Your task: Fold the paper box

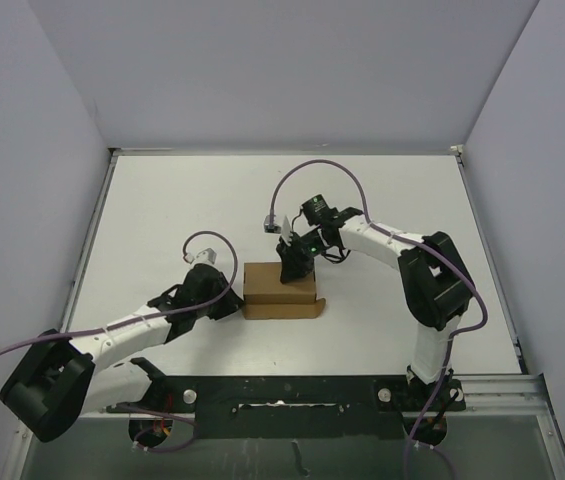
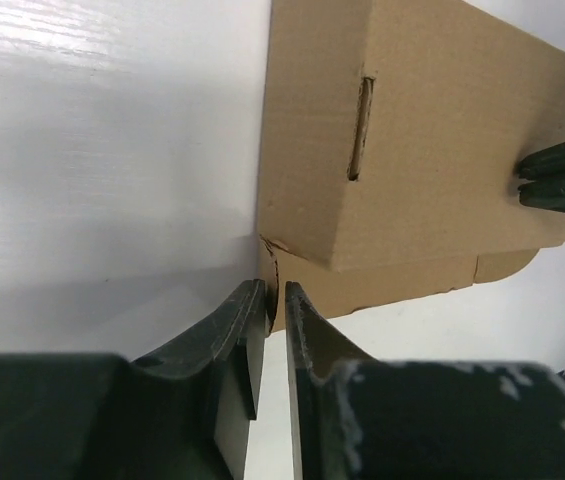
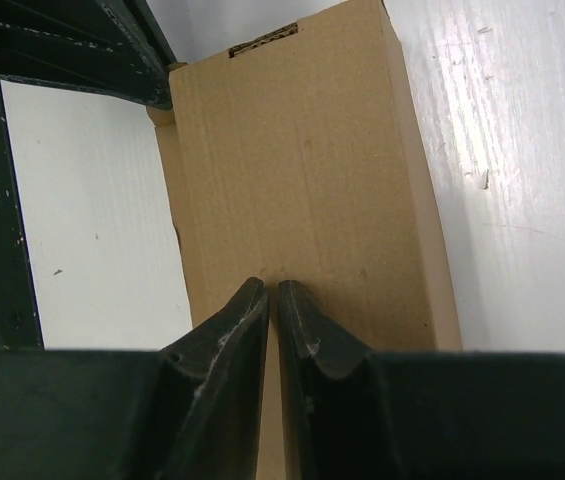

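At mid-bench, the paper box (image 1: 262, 285) lies as a small, closed-looking brown carton, long side running left to right, between the two arms. The bench (image 1: 392, 200) is white.

Item 1, box condition: the top panel is flat and plain. The left end face carries a narrow slot (image 2: 360, 130). A lower flap (image 2: 402, 288) projects from under the body along the near side, with a rounded corner at its right end.

Item 2, left gripper (image 2: 274, 300): it is positioned at the box's left end, low and close to the bench. The jaws are drawn nearly together, with the thin cardboard edge at the box's lower left corner pinched between them. Assessed as clenched on the paper box.

Item 3, right gripper (image 3: 273, 292): it comes in from the far right and points down onto the top panel, towards its right half. The jaws are clenched with only a hairline gap and nothing between them. The fingertips (image 3: 247, 300) meet the top panel; how firmly they bear on it cannot be determined.
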